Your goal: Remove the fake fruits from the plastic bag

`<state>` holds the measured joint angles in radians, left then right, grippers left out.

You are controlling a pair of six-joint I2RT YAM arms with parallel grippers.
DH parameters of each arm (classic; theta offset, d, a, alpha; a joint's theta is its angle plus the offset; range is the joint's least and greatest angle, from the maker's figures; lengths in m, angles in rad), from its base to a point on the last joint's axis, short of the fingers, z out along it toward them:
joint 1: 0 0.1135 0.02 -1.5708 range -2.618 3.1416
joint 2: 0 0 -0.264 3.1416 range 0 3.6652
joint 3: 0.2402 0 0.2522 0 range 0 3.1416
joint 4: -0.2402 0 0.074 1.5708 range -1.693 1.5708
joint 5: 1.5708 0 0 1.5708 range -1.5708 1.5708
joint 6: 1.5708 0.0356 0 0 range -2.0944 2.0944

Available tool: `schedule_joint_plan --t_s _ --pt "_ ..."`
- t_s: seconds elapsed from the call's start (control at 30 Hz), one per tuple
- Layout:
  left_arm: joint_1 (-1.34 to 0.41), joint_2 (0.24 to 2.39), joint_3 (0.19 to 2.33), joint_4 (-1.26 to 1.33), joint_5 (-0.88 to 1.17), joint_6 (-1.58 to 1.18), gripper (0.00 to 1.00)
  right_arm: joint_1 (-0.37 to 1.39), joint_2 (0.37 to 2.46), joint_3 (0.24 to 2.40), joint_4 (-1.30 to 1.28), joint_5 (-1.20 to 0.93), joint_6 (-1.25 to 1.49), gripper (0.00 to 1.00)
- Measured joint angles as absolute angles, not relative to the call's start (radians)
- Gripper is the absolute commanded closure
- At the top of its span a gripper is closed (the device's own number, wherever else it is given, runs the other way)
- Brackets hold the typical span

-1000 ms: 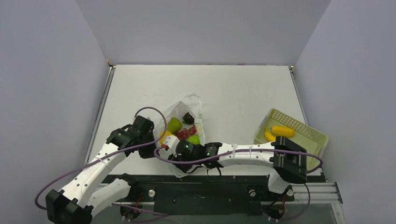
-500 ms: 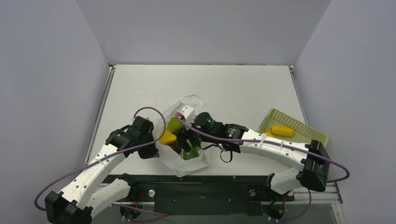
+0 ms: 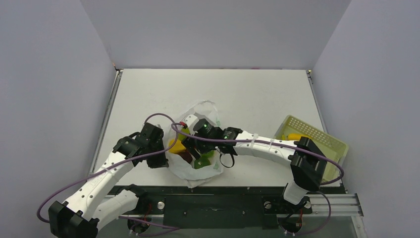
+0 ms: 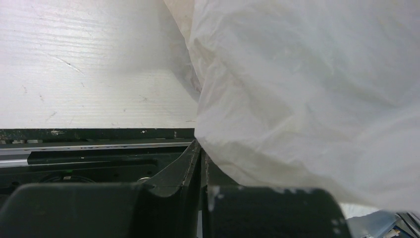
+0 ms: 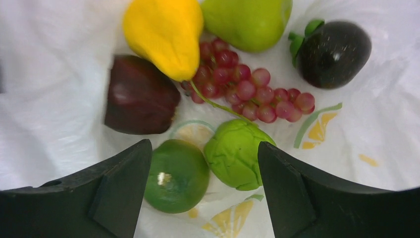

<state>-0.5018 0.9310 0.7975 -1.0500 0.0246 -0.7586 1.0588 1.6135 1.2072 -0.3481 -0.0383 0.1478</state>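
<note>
My right jaws have swung in over the plastic bag [image 3: 202, 106], at 6 o'clock on the worktop [image 3: 257, 89]. They have spread wide and hold nothing, straddling the lime [image 5: 176, 176] among the fake fruits [image 5: 247, 91]. The left jaws stay pinched shut on the bag's 9 o'clock rim, so the next pick looks ready.

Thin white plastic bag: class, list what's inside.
Glossy plastic fruits: yellow lumpy piece, green pear, red grapes, purple-black round fruit, dark red fruit, green lime, bumpy green piece. Anything beneath is hidden.
</note>
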Motion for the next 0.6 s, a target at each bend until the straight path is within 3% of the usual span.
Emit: schedule_joint_plan --t_s 0.33,0.6 --pt "-0.497 0.925 0.797 -1.036 0.049 -0.726 1.00 1.048 1.761 1.252 -0.350 0.094 0.030 0.24" --pt "-0.495 0.911 0.797 -1.028 0.062 -0.720 1.00 1.032 1.721 1.203 -0.371 0.131 -0.015 0.23"
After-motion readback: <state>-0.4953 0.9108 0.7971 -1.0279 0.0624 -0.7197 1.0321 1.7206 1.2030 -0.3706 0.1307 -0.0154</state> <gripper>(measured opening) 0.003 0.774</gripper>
